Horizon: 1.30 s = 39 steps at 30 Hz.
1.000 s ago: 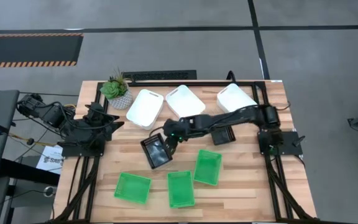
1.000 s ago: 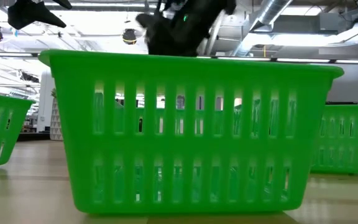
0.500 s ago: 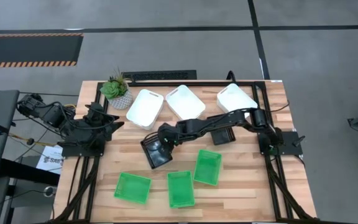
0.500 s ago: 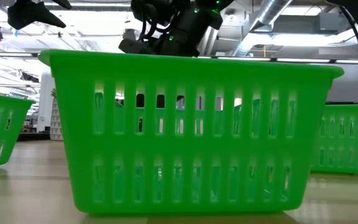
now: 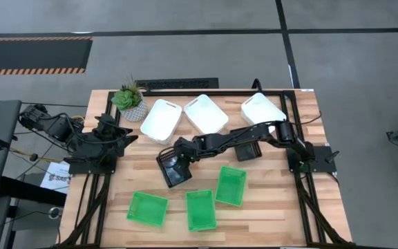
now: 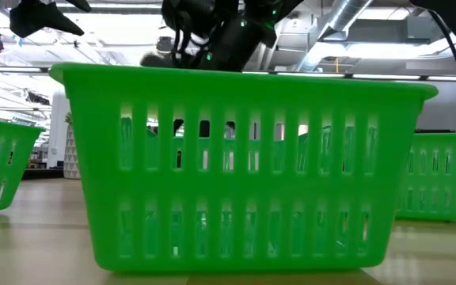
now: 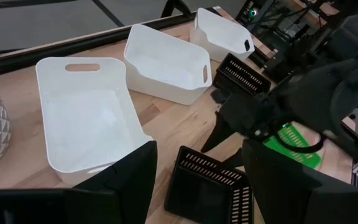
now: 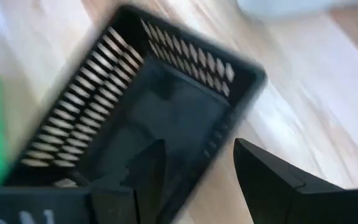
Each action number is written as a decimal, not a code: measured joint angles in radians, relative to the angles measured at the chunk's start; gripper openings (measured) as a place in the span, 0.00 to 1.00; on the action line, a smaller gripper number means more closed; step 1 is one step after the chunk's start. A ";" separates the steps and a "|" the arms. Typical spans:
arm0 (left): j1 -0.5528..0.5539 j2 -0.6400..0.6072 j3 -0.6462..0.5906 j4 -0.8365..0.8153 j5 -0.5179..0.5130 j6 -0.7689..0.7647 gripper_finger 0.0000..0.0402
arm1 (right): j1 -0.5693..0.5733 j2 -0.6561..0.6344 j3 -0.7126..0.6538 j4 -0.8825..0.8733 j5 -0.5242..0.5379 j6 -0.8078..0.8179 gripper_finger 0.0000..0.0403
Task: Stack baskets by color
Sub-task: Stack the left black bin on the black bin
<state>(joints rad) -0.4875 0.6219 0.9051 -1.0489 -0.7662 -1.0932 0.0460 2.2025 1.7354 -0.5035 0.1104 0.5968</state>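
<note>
Right gripper [image 5: 176,156] reaches left over the black basket [image 5: 173,168] at surface centre, jaws spread wide astride its right-hand rim, no lift visible. 3 white baskets [image 5: 206,113] far, 3 green baskets [image 5: 200,209] near. Left gripper [image 5: 131,137] parked left, jaws unclear.

Small potted plant [image 5: 129,100] in a white patterned pot at the wooden table's [image 5: 268,214] back-left corner, grey floor [image 5: 185,55] beyond
</note>
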 joint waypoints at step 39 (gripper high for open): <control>0.000 0.000 0.000 0.000 0.001 -0.002 0.56 | -0.001 0.003 0.025 -0.086 -0.004 -0.017 0.03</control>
<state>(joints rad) -0.4877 0.6216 0.9051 -1.0492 -0.7655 -1.0948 0.0452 2.2052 1.7603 -0.5890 0.1066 0.5801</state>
